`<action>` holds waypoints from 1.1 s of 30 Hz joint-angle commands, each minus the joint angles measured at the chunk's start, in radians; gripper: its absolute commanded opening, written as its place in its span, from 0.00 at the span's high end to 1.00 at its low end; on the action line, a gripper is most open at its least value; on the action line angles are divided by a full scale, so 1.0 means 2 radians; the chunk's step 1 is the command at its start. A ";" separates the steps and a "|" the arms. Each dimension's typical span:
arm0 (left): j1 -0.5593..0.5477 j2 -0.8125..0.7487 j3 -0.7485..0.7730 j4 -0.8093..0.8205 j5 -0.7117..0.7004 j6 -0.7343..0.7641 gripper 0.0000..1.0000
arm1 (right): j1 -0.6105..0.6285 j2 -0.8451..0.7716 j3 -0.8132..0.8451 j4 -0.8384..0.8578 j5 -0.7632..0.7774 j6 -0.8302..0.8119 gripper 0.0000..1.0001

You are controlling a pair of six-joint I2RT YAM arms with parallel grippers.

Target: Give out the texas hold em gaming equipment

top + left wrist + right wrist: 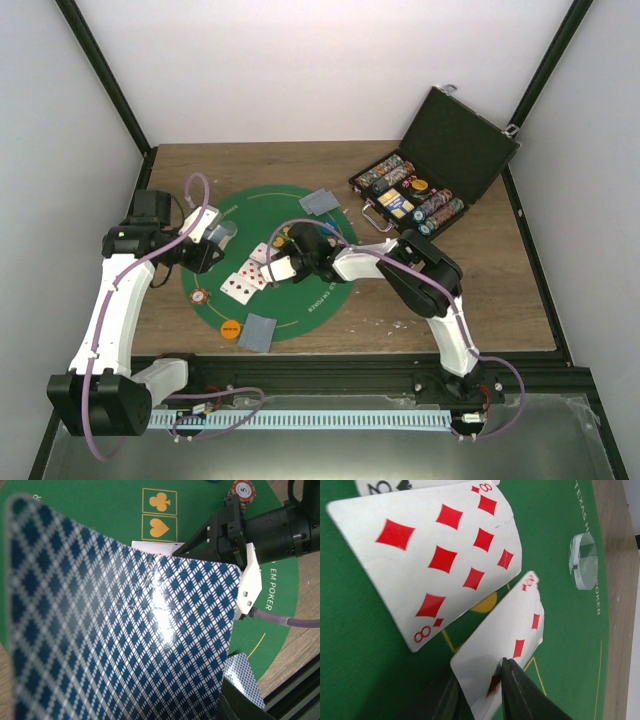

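Left gripper (216,233), at the green mat's (255,210) left edge, grips blue-backed cards (125,630) tilted up at its camera, which hide its fingers. Right gripper (479,692) sits low at mat centre, fingers barely parted around the end of a red-pipped card (512,625); pinched or loose, can't tell. Rank blurred. Eight of diamonds (445,555) lies just beside. A black-suited card (430,484) is cut off at the top.

Face-up cards (243,282) at mat (312,312) centre, face-down cards (257,332) on its near and far edges, case (458,142) far right
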 commanded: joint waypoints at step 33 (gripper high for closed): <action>-0.098 0.017 0.029 -0.082 0.061 0.104 0.66 | -0.094 -0.121 0.147 -0.157 -0.500 0.761 0.00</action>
